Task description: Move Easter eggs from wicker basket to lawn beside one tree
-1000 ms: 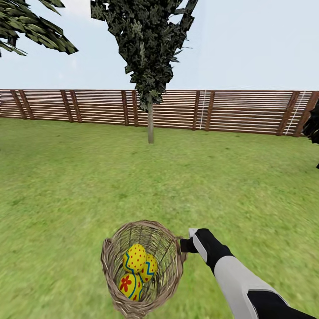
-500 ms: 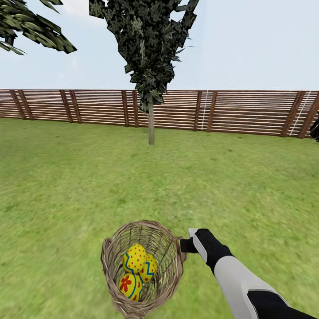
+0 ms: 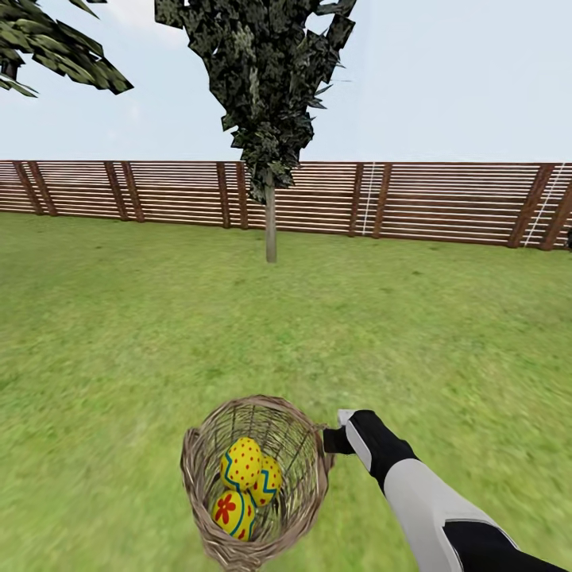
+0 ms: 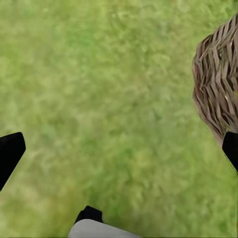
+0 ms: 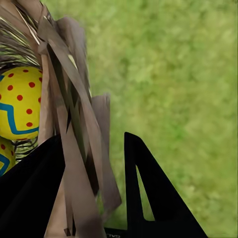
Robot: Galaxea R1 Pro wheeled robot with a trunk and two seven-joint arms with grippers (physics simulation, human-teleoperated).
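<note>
Eggs: three small glossy yellow Easter eggs (image 3: 242, 485) sit in the greyish-brown woven-twig basket (image 3: 318, 485), over mid-lawn (image 3: 119, 357). My right tool (image 3: 334, 439) clamps the rim; left tool (image 4: 119, 148) gapes. Smooth, likely slippery: take around the middle.

A brown fence (image 3: 445, 199) of horizontal wooden slats runs across the whole width of the head view, braced by darker posts, some upright and some leaning. One thin white line crosses its slats right of centre, and another shows near the right edge. In front of it stands a thin-stemmed tree (image 3: 270, 230), its dark, ragged, columnar foliage rising past the top of the frame. Behind is a pale blue, hazy sky (image 3: 445, 79). A small dark shape (image 3: 569, 238) at the right edge is too cut off to identify.
</note>
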